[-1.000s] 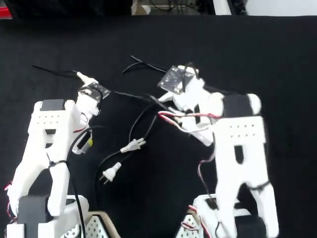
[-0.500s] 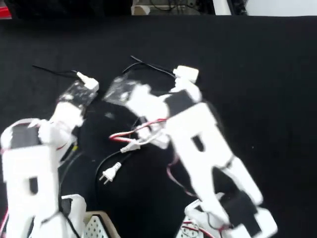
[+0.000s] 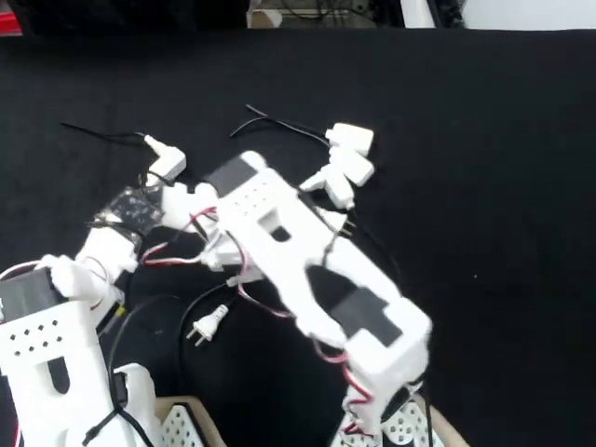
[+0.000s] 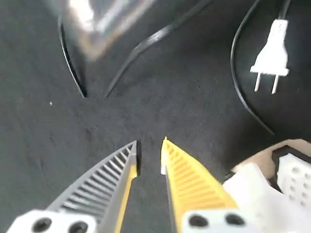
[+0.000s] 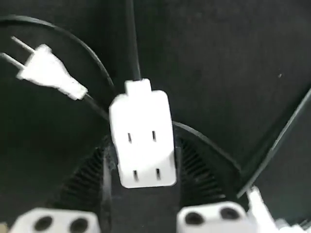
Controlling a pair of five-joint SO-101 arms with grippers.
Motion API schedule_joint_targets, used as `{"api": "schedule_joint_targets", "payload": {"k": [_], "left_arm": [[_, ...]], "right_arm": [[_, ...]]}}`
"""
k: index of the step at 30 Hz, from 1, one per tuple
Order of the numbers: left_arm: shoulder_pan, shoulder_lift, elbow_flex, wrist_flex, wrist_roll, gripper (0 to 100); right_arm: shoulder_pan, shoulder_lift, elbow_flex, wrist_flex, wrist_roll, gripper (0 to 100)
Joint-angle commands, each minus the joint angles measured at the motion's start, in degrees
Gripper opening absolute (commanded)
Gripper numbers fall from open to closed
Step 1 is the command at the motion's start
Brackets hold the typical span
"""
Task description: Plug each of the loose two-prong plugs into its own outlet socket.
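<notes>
Socket block (image 5: 142,141) clamped in right tool (image 5: 141,151) | plug (image 4: 270,56) near parted left tool (image 4: 149,144)

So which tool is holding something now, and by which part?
The right tool grips the white socket block by its two long sides. The left tool holds nothing.

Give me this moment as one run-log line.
right gripper: shut on white two-socket outlet block | left gripper: empty, slightly open | white two-prong plug: loose, unplugged
</notes>
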Motion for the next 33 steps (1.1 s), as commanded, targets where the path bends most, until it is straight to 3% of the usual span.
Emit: {"api": "schedule_joint_targets", "payload": {"k": [1, 7, 14, 18, 25, 27, 30, 33], "left_arm": [[-5.0, -0.7, 0.6, -2.9, -0.8, 10], [-7.6, -0.5, 3.3, -6.9, -0.5, 10], [-7.3, -0.4, 11.1, -17.6, 3.8, 10], [-7.2, -0.5, 11.3, -17.8, 4.0, 10], [-7.4, -0.4, 11.7, -17.8, 4.0, 10], [-6.3, -0.4, 11.7, -17.9, 4.1, 10], [-2.7, -0.4, 11.6, -18.3, 6.2, 10], [3.2, -0.4, 11.9, -20.7, 7.9, 10]], "right_arm": [[-0.7, 5.1, -9.4, -0.3, 0.4, 4.6], [-0.5, 8.4, -15.6, 2.4, -2.8, 17.2], [5.5, 3.5, -17.7, 13.3, -5.7, 17.4], [8.3, -0.5, -17.6, 14.9, -5.7, 17.7], [7.1, -5.3, -17.8, 17.8, -5.9, 17.4], [9.0, -8.5, -17.5, 20.3, -6.9, 17.3], [15.3, -15.1, -16.4, 20.3, -14.7, 15.6], [23.2, -21.6, -13.1, 20.0, -18.9, 5.5]]}}
